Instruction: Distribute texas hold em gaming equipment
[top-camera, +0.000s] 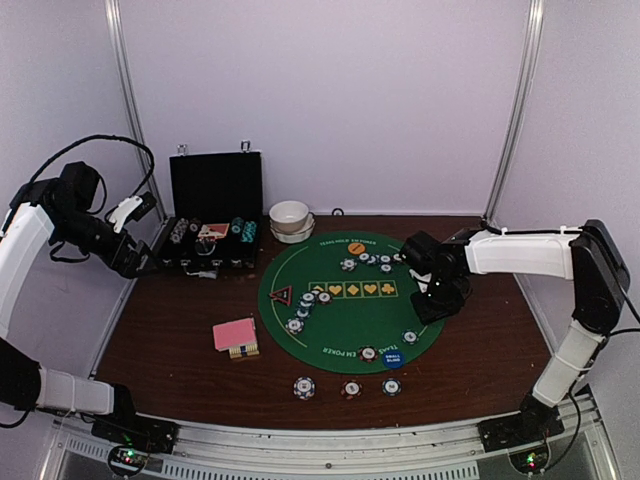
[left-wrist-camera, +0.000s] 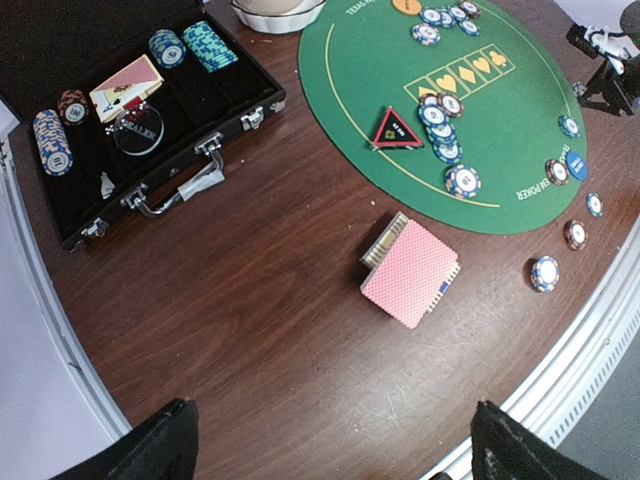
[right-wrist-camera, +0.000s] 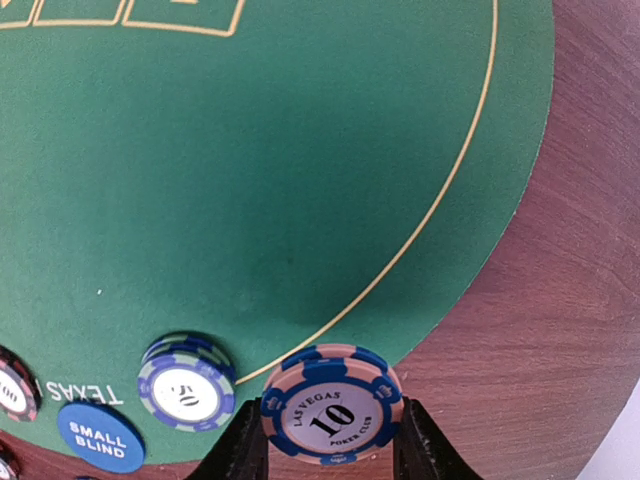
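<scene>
**A:** What takes up most of the bench (top-camera: 170, 350)?

**B:** The round green poker mat (top-camera: 340, 325), in the middle. At the far left lies an open black case (top-camera: 215, 185). Its tray holds rows of stored chips (left-wrist-camera: 50, 140) and some spare cards (left-wrist-camera: 125, 88).

**A:** And the arms?

**B:** The left end effector (left-wrist-camera: 335, 450) hangs high over the left side near the case, fingers spread wide and holding nothing. The right end effector (right-wrist-camera: 332, 445) is at the mat's right rim, closed narrowly on a small stack of pink-and-blue 10 chips (right-wrist-camera: 333, 405). I cannot tell whether that stack touches the bench.

**A:** The bowls?

**B:** The stacked white bowls (top-camera: 290, 221) stand at the far side, between the case and the mat.

**A:** The cards?

**B:** The pink-backed deck (top-camera: 235, 336) lies on bare wood just off the mat's near left edge, its top cards slightly askew.

**A:** Marker tokens?

**B:** All three are on the mat. The red triangle token (top-camera: 282, 296) is at the left, the orange disc (top-camera: 356, 263) at the far rim and the blue small-blind disc (top-camera: 393, 359) at the near rim.

**A:** Loose chips?

**B:** A curved line of chips (top-camera: 310, 305) starts just beside the triangle. A far cluster (top-camera: 372, 260) sits beside the orange disc. A 50 stack (right-wrist-camera: 187, 385) sits near the blue disc, to its right. Three single chips (top-camera: 351, 388) lie in a row on the bench, nearer than the mat.
</scene>
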